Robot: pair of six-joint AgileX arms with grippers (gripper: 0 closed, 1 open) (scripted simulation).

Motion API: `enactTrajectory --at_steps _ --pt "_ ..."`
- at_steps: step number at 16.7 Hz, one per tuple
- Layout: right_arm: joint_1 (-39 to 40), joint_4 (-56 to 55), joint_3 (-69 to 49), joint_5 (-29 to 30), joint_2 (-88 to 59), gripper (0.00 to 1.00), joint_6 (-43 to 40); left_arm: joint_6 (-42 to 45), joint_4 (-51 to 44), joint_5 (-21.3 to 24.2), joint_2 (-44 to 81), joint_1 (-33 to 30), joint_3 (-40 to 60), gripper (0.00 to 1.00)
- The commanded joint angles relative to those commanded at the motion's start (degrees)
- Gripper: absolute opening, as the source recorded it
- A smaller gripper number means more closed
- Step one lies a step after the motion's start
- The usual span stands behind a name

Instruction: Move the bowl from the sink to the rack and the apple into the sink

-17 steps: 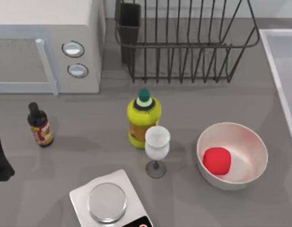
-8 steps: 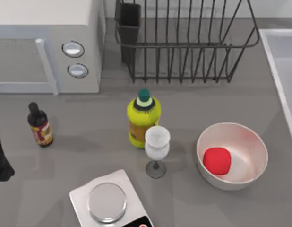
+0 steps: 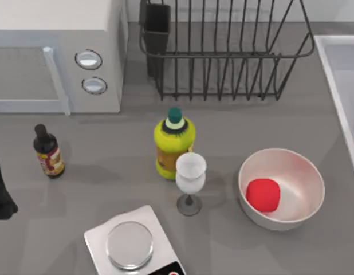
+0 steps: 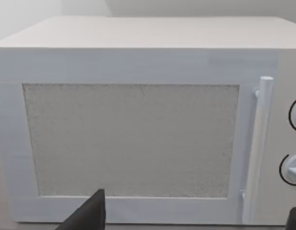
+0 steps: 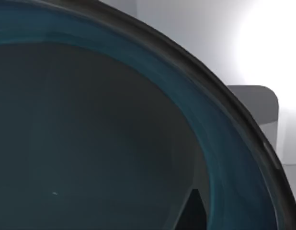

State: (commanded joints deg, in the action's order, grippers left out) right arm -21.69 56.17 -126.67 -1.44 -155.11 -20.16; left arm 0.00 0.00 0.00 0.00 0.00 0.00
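Note:
The teal-blue bowl is seen from very close in the right wrist view, its dark rim curving across, with pale sink wall behind it. My right gripper is right at the bowl, a dark part of it lying against the bowl's inner wall. The red apple lies inside a plain white bowl on the table's right half. The black wire rack stands at the back centre. The sink runs along the right edge. My left gripper is open, facing the microwave door.
A white microwave fills the back left. A yellow bottle and a wine glass stand mid-table, a dark sauce bottle to the left, a kitchen scale at the front. My left arm sits at the left edge.

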Motion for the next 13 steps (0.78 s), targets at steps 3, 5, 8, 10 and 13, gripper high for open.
enactTrajectory --at_steps 3,5,8,10,13 --pt "0.0 0.0 0.0 0.0 0.0 0.02 0.0 0.0 0.0 0.0 0.0 0.0 0.0 1.0" --pt "0.0 0.0 0.0 0.0 0.0 0.0 0.0 0.0 0.0 0.0 0.0 0.0 0.0 1.0" --pt "0.0 0.0 0.0 0.0 0.0 0.0 0.0 0.0 0.0 0.0 0.0 0.0 0.0 1.0" --pt "0.0 0.0 0.0 0.0 0.0 0.0 0.0 0.0 0.0 0.0 0.0 0.0 0.0 1.0" --pt "0.16 0.04 0.18 -0.05 0.45 0.0 0.04 0.0 0.0 0.0 0.0 0.0 0.0 1.0"
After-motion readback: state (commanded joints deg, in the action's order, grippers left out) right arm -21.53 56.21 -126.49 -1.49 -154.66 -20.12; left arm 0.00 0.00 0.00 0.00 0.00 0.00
